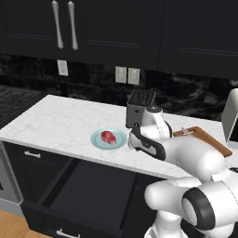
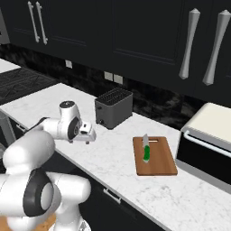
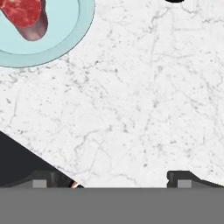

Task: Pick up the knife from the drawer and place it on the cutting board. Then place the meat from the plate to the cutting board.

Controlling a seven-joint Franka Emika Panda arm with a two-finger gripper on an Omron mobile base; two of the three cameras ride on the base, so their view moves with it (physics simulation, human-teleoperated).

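A white robot arm reaches over a white marble surface (image 1: 65, 123) in a dark-cabineted kitchen, its gripper (image 3: 109, 177) poised above bare stone just beside the plate (image 1: 98, 141). In the hand view the two finger tips stand far apart at the bottom of the frame, spread wide with nothing between them but marble.

The meat (image 1: 108, 136), a small red-pink lump, lies on the pale blue-green plate near the front edge of the surface; the hand view catches it (image 3: 27, 15) at the upper left, on the plate's inner face (image 3: 65, 37).

The knife (image 2: 146, 152), its green handle bright against the wood, rests on the cutting board (image 2: 158, 167), which lies flat on the surface between the black toaster (image 2: 113, 107) and a pale appliance (image 2: 208, 140) at the right. The blade appears to point toward the back wall, though it is small and hard to read from the right base view. In the left base view much of the board (image 1: 209, 139) shows beyond the arm's elbow.

Below the surface, the drawer (image 1: 88, 190) stands pulled out, its dark interior in plain sight and its silver bar handle at the lower edge of the left base view. The toaster (image 1: 139, 106) sits behind the plate, near the backsplash.
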